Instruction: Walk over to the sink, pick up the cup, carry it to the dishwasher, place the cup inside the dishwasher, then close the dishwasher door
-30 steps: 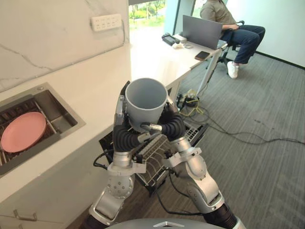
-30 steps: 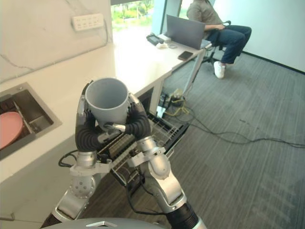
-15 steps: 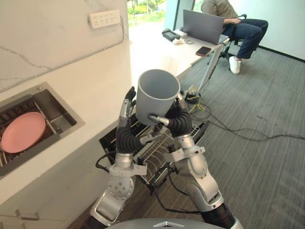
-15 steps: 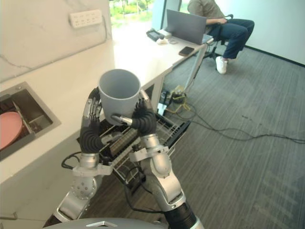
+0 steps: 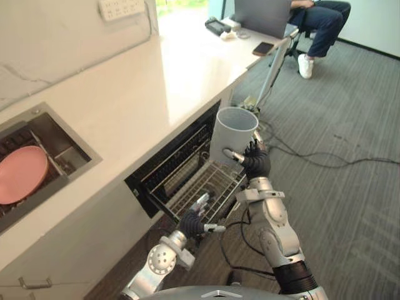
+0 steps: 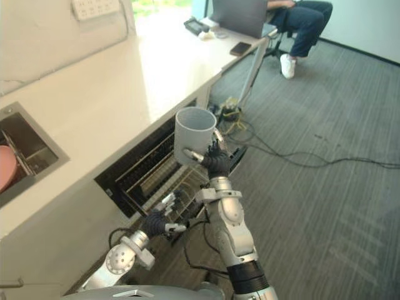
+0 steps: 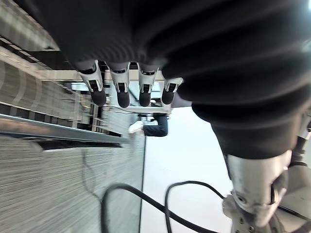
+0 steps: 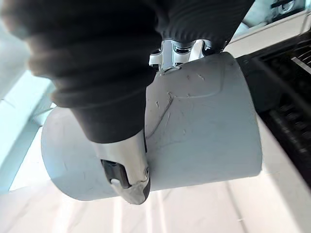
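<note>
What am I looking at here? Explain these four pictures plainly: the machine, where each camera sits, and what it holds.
This is a humanoid robot with two arms and fingered hands. Two pictures come from a stereo camera on its head, looking down at the work. The other two come from a camera on each wrist, very close to that hand. The right hand grips a grey cup, upright, above the pulled-out wire rack of the open dishwasher. The left hand hangs lower, open and holding nothing. To the robot's left, a sink set in the white counter holds a pink plate. Far off, a person sits by a laptop.
</note>
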`<state>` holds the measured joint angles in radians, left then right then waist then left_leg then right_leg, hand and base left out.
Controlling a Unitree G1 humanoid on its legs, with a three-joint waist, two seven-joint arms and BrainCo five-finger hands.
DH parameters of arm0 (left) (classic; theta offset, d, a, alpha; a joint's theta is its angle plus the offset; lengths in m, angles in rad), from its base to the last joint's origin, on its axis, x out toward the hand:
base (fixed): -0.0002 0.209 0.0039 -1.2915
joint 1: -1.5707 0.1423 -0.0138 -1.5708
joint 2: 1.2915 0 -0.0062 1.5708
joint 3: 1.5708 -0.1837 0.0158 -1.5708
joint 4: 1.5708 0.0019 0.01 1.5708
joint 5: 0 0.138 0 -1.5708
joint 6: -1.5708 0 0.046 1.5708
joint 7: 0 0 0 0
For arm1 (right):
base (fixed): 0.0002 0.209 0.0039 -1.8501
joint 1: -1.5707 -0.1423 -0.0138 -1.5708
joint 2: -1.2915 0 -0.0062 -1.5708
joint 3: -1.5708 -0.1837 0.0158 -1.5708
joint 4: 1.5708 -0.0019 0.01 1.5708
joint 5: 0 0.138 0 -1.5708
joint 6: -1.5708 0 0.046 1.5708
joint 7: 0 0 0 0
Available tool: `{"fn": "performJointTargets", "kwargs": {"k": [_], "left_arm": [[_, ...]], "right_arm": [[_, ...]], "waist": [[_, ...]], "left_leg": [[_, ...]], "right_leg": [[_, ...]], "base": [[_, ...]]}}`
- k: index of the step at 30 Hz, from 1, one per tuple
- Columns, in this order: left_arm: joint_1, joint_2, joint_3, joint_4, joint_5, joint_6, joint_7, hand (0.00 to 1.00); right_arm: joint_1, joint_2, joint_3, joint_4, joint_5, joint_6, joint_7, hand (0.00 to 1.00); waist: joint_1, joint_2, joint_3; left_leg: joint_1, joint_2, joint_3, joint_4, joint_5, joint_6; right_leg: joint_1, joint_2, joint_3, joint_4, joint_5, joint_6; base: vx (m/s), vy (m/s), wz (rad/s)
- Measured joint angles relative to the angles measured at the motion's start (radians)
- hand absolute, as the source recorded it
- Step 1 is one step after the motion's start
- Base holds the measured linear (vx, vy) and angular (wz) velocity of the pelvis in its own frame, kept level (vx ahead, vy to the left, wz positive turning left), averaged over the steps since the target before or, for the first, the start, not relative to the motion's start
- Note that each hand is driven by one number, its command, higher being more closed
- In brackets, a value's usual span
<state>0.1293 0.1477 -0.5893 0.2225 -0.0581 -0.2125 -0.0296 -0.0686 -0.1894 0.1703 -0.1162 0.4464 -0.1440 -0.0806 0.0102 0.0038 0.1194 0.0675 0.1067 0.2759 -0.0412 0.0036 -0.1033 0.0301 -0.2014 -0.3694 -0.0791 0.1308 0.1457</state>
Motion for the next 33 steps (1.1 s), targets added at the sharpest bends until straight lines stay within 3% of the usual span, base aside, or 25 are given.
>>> {"fn": "performJointTargets", "kwargs": {"k": [6, 9, 13, 15, 21, 26, 32, 33], "left_arm": [[-0.047, 0.04, 0.122, 0.173, -0.034, 0.008, 0.102, 0.0], [-0.06, 0.042, 0.208, 0.242, -0.05, 0.005, 0.158, 0.0], [-0.054, 0.038, 0.281, 0.311, -0.081, -0.009, 0.199, 0.0], [-0.051, 0.029, 0.321, 0.324, -0.109, -0.028, 0.197, 0.0], [-0.052, -0.026, 0.406, 0.41, -0.236, -0.046, 0.152, 0.0], [-0.055, -0.044, 0.471, 0.44, -0.27, -0.047, 0.129, 0.0], [-0.062, -0.048, 0.479, 0.446, -0.271, -0.056, 0.126, 0.0], [-0.064, -0.048, 0.479, 0.446, -0.271, -0.055, 0.126, 0.0]], "right_arm": [[-0.157, -0.038, -0.066, 0.188, -0.002, 0.048, 0.014, 1.0], [-0.247, -0.08, -0.071, 0.252, -0.018, 0.087, 0.017, 1.0], [-0.32, -0.1, -0.075, 0.347, -0.025, 0.128, 0.015, 1.0], [-0.38, -0.101, -0.081, 0.428, -0.059, 0.147, 0.009, 1.0], [-0.568, -0.141, -0.097, 0.709, -0.079, 0.211, 0.009, 1.0], [-0.688, -0.18, -0.094, 0.892, -0.079, 0.268, 0.047, 1.0], [-0.797, -0.199, -0.055, 1.056, -0.094, 0.306, 0.073, 1.0], [-0.812, -0.208, -0.055, 1.078, -0.1, 0.306, 0.081, 0.0]], "waist": [[0.02, 0.007, 0.118], [0.044, 0.018, 0.185], [0.081, 0.026, 0.227], [0.102, 0.033, 0.271], [0.16, 0.056, 0.32], [0.207, 0.058, 0.338], [0.238, 0.059, 0.341], [0.24, 0.06, 0.342]], "left_leg": [[-0.132, 0.01, -0.067, 0.099, -0.011, 0.005], [-0.206, 0.01, -0.11, 0.14, -0.008, 0.01], [-0.268, 0.006, -0.148, 0.161, -0.001, 0.013], [-0.29, -0.001, -0.176, 0.163, 0.007, 0.017], [-0.353, -0.032, -0.228, 0.161, 0.033, 0.037], [-0.4, -0.055, -0.269, 0.158, 0.052, 0.047], [-0.421, -0.065, -0.301, 0.118, 0.089, 0.048], [-0.426, -0.062, -0.308, 0.102, 0.102, 0.046]], "right_leg": [[-0.046, -0.003, -0.054, 0.0, 0.018, -0.012], [-0.072, -0.004, -0.091, 0.0, 0.028, -0.017], [-0.1, -0.006, -0.13, 0.004, 0.03, -0.019], [-0.103, -0.01, -0.155, 0.009, 0.028, -0.017], [-0.144, -0.046, -0.207, 0.052, 0.016, -0.005], [-0.174, -0.071, -0.244, 0.086, 0.004, -0.002], [-0.195, -0.075, -0.266, 0.091, 0.003, -0.002], [-0.203, -0.072, -0.275, 0.092, 0.003, -0.004]], "base": [[-0.09, -0.027, 0.3], [-0.08, -0.006, 0.35], [-0.04, 0.013, 0.32], [-0.04, 0.019, 0.36], [-0.03, 0.052, 0.31], [-0.04, 0.053, 0.28], [-0.05, 0.024, 0.17], [-0.04, -0.009, 0.16]]}}
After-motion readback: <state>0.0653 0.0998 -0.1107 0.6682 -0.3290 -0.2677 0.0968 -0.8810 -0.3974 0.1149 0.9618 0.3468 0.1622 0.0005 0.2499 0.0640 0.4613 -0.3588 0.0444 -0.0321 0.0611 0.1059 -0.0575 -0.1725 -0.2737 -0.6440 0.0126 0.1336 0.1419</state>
